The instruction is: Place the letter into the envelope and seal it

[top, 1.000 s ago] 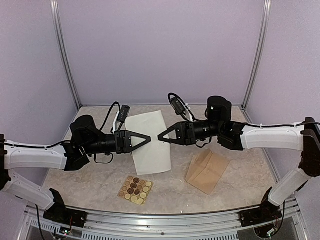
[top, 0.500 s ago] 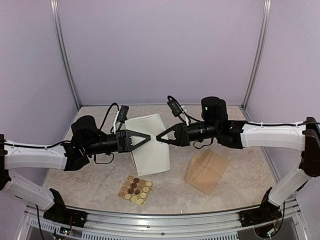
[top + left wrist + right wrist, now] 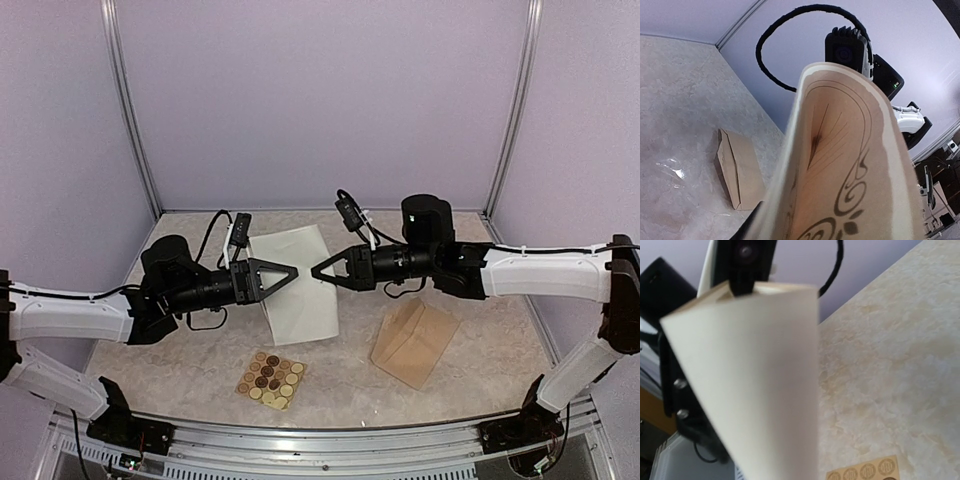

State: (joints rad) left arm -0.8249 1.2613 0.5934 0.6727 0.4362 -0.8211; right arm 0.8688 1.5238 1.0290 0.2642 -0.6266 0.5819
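The letter [image 3: 300,300] hangs in the air between my two grippers, bowed into a fold, white back outward. My left gripper [image 3: 295,272] and right gripper [image 3: 315,270] meet tip to tip at its upper edge, the right one shut on it, the left one opening. The left wrist view shows its cream printed side [image 3: 850,165] with the dark ornate border, curled close to the camera. The right wrist view shows its white back [image 3: 755,380]. The paper hides the fingers in the left wrist view. The tan envelope [image 3: 413,342] lies flat on the table at the right, also in the left wrist view [image 3: 740,170].
A small tan sheet of round stickers [image 3: 271,379] lies near the front, left of centre, and its edge shows in the right wrist view [image 3: 865,471]. Purple walls and metal posts [image 3: 130,110] close in the marbled table [image 3: 180,370].
My right gripper has barely moved, its tips still close to the left gripper's. The letter has bowed more. The envelope and sticker sheet have not moved.
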